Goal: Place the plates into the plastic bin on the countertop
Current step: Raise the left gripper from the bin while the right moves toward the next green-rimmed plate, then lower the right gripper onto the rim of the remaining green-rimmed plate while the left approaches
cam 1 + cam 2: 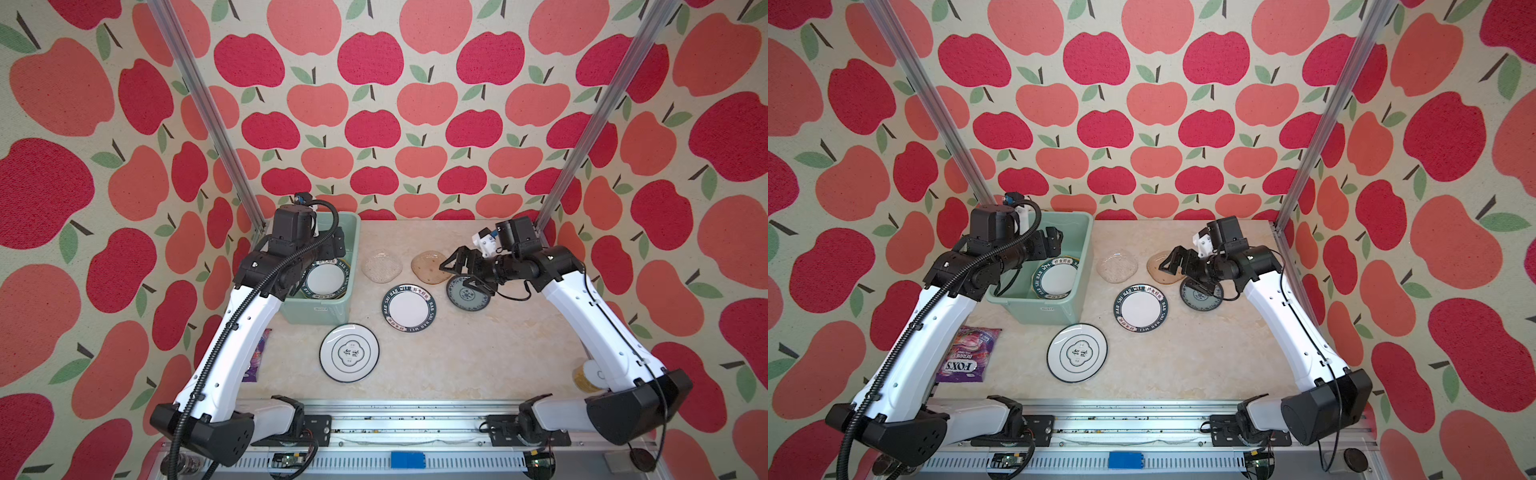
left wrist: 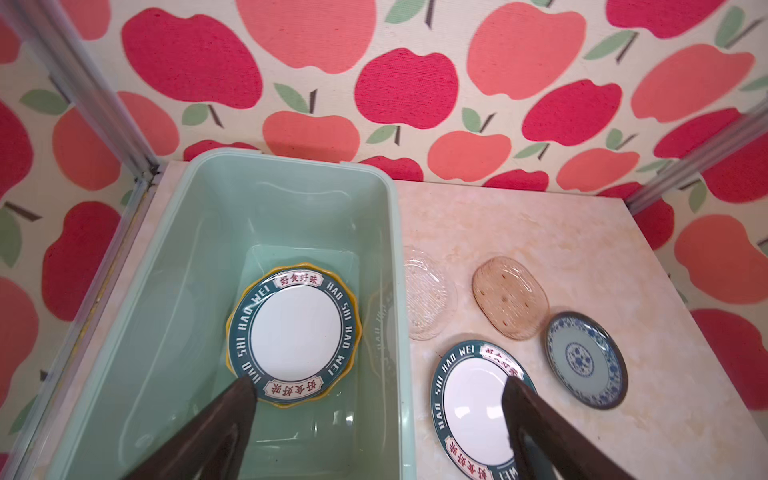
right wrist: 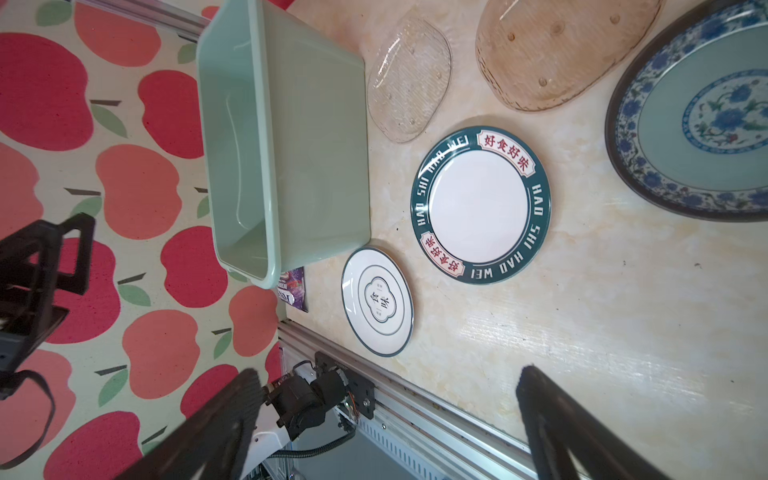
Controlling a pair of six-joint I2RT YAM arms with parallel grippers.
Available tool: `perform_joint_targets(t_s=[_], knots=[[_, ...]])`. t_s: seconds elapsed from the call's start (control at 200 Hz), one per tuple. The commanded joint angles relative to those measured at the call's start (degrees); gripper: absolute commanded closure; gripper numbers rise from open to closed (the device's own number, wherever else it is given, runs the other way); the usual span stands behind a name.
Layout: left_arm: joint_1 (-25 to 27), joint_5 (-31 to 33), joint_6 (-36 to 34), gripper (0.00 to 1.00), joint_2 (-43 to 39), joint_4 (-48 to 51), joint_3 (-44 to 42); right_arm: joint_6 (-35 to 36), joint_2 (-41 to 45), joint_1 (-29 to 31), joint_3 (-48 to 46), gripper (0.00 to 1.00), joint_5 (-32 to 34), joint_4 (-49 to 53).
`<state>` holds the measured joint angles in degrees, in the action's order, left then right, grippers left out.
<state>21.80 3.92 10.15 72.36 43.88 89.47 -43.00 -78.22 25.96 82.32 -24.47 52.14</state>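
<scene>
Yellow plate lies mostly hidden under lettered plate, "HAO SHI HAO WEI", in bin; left gripper and right gripper gape wide, empty.

Site is presenting as a robotics lab cell, aluminium rails at eleven and one o'clock framing the countertop and apple-patterned walls.

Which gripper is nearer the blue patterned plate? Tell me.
Right. The right gripper hangs close beside the blue patterned plate; the left gripper is far off, over the bin.
</scene>
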Motion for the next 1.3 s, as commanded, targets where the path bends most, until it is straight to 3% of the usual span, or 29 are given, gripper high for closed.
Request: perform_joint_targets(t_s=[0.0,0.115,0.22,0.365,0.495,0.61,0.885,1.131,1.296], knots=[[5.5,-0.7,-14.3,0.03,-0.4,4.2,-0.3,1.0,0.4,0.9,-5.0,0.01,2.6,0.1],[11.0,-0.2,-16.3,0.01,-2.1,5.6,-1.4,1.3,2.0,0.9,-10.5,0.01,3.7,-2.4],[10.9,-4.5,-14.0,0.01,-6.1,3.0,-3.8,1.9,3.0,0.9,-13.4,0.01,5.9,-3.7],[9.5,-5.3,-9.7,0.01,-15.6,-7.0,-12.3,2.4,3.4,0.7,-15.4,0.01,6.6,-5.4],[5.4,-17.4,-10.0,0.01,-17.6,-6.8,-14.2,2.2,3.5,-0.2,-17.3,0.01,5.9,-6.5],[7.6,-24.4,-16.1,0.06,-14.6,-2.3,-12.6,1.0,3.9,-1.2,-20.0,0.01,3.8,-8.8],[21.9,-19.3,-29.4,0.07,-6.3,6.8,-10.3,-1.6,1.7,-0.3,-23.1,0.04,-1.0,-13.8],[24.7,-15.9,-30.4,0.1,-6.6,7.2,-12.3,-7.8,-3.7,8.9,-23.4,0.08,-2.9,-22.1],[24.6,-10.8,-25.8,0.1,-13.4,0.8,-15.8,-13.6,-10.9,17.1,-23.2,0.13,-3.8,-33.8]])
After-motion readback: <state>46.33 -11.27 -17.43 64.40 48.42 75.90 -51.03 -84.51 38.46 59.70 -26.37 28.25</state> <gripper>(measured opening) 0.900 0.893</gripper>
